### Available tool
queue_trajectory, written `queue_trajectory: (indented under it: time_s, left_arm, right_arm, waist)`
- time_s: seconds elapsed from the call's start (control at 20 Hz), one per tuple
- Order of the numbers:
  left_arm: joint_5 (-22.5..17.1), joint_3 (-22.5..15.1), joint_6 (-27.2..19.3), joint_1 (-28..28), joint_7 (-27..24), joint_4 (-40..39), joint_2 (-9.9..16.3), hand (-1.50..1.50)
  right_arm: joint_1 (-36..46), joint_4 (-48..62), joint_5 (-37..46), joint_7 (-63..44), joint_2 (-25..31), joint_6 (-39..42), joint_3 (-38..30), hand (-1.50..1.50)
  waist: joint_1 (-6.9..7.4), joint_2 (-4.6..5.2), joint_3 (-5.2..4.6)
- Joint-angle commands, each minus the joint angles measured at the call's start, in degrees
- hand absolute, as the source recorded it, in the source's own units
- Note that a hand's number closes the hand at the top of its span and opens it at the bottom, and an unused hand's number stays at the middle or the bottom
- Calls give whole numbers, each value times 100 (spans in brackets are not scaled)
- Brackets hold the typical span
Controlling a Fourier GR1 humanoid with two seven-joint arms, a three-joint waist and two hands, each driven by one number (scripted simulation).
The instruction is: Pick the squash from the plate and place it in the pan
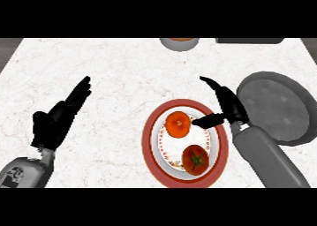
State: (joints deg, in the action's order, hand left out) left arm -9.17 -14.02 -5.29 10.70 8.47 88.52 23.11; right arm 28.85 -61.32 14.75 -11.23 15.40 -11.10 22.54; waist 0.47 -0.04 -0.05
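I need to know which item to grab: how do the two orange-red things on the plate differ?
The squash is lighter orange and lies at the far end of the plate, beside the right hand; the tomato is darker red with a green stem and lies at the near end. The hand's thumb reaches the squash, not the tomato. Both are roundish and similar in size.
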Motion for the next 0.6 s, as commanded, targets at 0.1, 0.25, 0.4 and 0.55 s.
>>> queue_trajectory:
  time_s: [0.1,0.25,0.4,0.55]
  left_arm:
    - [73,28,30,-98,-19,98,-29,0]
    - [97,70,-72,-90,207,211,-23,0]
    - [172,-31,-30,-171,138,200,-49,0]
    - [144,-14,8,-99,174,344,-73,0]
  right_arm:
    - [904,-204,607,-1601,305,1118,557,-150]
    - [1212,-276,609,-2302,335,2026,849,-150]
    - [1788,-161,159,-2998,223,3280,873,-150]
    - [2172,277,-152,-3543,-132,4071,873,-150]
  waist:
    - [-6,-19,-5]
    - [2,-35,-5]
    - [41,-34,-9]
    - [88,-8,-5]
